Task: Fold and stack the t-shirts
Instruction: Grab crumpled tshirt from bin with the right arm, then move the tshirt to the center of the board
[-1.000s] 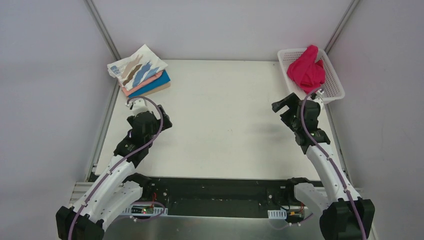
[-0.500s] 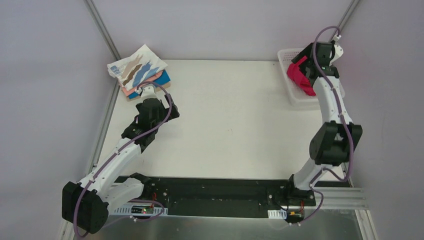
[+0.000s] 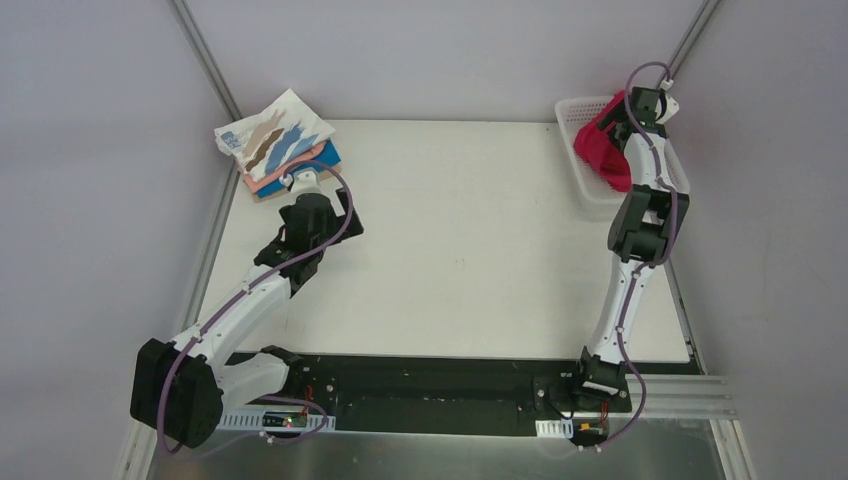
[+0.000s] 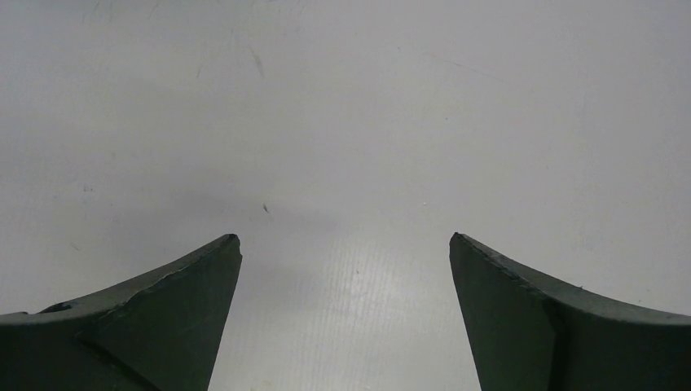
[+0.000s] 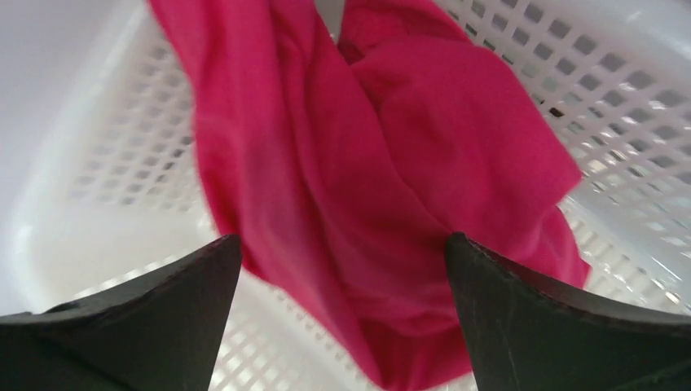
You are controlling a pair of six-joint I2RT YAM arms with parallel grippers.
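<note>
The right tool (image 5: 342,238), released with fingers spread, hangs over the crumpled crimson shirt (image 5: 367,163) in the basket (image 5: 619,81) at upper right. The left tool (image 4: 345,236), equally released, faces the counter (image 4: 342,98) near the folded shirts (image 3: 280,150) stacked upper left.

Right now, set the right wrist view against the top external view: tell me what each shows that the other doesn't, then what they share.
Only the right wrist view shows the right gripper open, its fingers spread before the crumpled crimson-pink shirt, and the mesh holes of the white basket up close. Only the top external view shows the folded stack at the far left corner of the table, with the left arm reaching near it. Both show the crimson-pink shirt lying in the white basket.
</note>
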